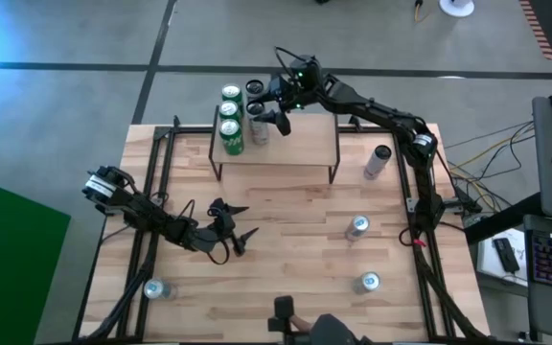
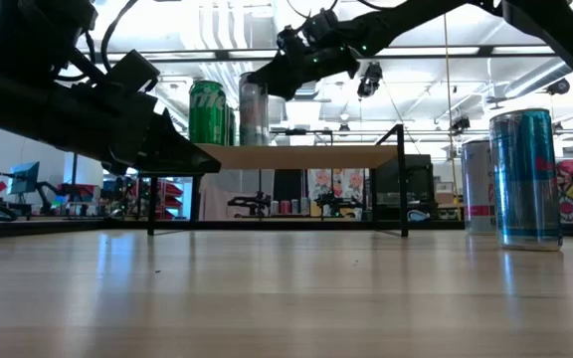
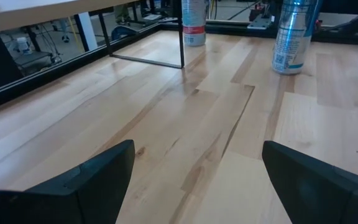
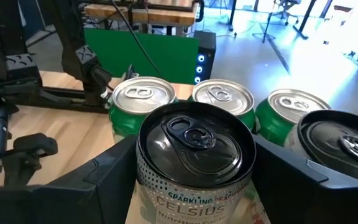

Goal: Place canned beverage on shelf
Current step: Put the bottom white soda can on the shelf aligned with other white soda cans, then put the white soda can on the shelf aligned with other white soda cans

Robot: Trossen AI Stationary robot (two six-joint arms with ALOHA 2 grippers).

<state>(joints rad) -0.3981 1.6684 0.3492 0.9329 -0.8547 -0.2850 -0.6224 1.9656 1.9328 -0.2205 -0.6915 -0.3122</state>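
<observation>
Wooden tabletop (image 1: pixel 286 240) carrying the shelf (image 1: pixel 300 144) at the far side, four loose cans around it; three green cans (image 1: pixel 230 120) and two silver cans (image 1: pixel 259 129) on the shelf.

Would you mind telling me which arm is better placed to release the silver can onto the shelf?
Right. The right gripper is over the wooden-topped wire-legged shelf, its fingers around the silver black-lidded Celsius can beside three green cans. The left gripper is open, empty, mid-table.

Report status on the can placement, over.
Right gripper over the shelf, fingers astride the Celsius can, grip unclear. Can beside three green cans. Left gripper open, low over the table. Nothing blocking.
</observation>
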